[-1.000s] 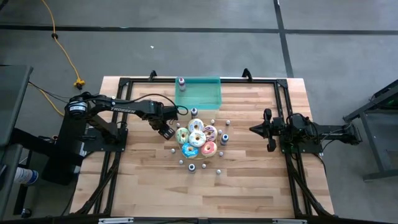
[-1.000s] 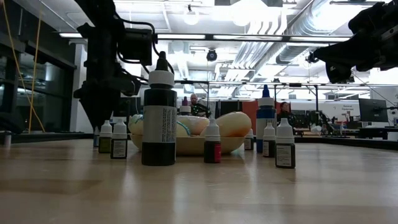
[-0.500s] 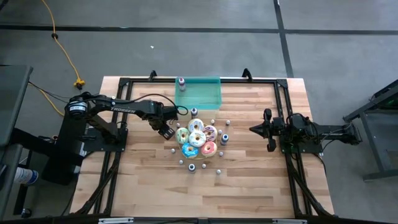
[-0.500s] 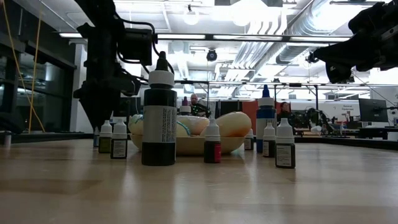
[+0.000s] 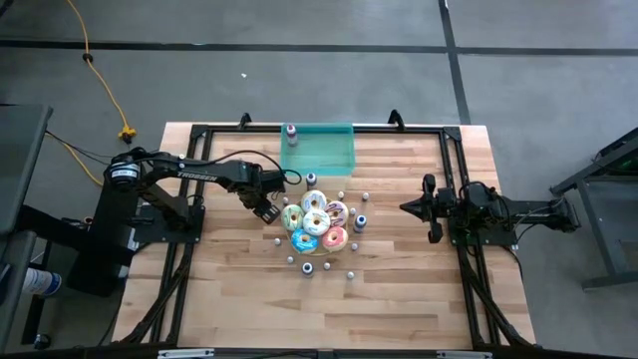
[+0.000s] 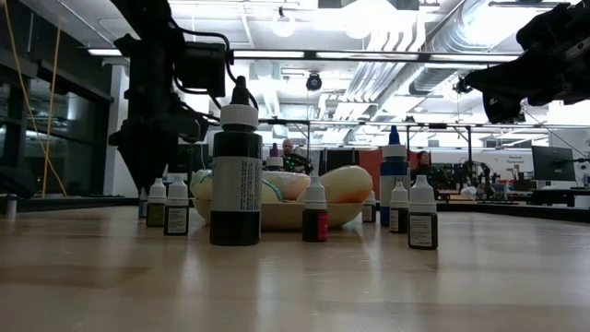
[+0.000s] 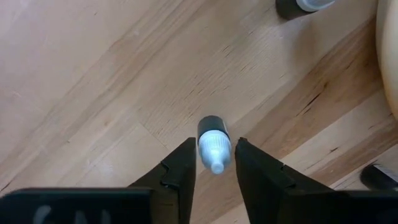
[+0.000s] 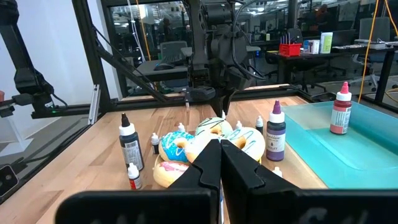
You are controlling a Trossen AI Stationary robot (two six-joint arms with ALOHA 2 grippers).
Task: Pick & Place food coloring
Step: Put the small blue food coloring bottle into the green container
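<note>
Left gripper: I see its two dark fingers still open around a tiny food coloring bottle with a white cap and dark body, one finger on each side of the cap; the bottle's base rests on the wood.
Left gripper's place: I have it lowered just beside the pile of donuts, on the side nearer the table's left edge, about midway between the far and near edges.
Bottle between the fingers: I see it standing on the table, apart from another small bottle that shows partly in the left wrist view.
Other food coloring: I count small bottles ringed around the donuts; in the low view a tall dark bottle stands nearest the camera, with small ones beside it and a blue-capped one further back.
Tray: I see a translucent teal tray at the table's far edge, near its middle, with one red-capped bottle standing in it at the corner nearest the left arm.
Right gripper: I see its fingers pressed together with nothing between them; that arm waits well apart from the donuts, toward the table's right edge.
</note>
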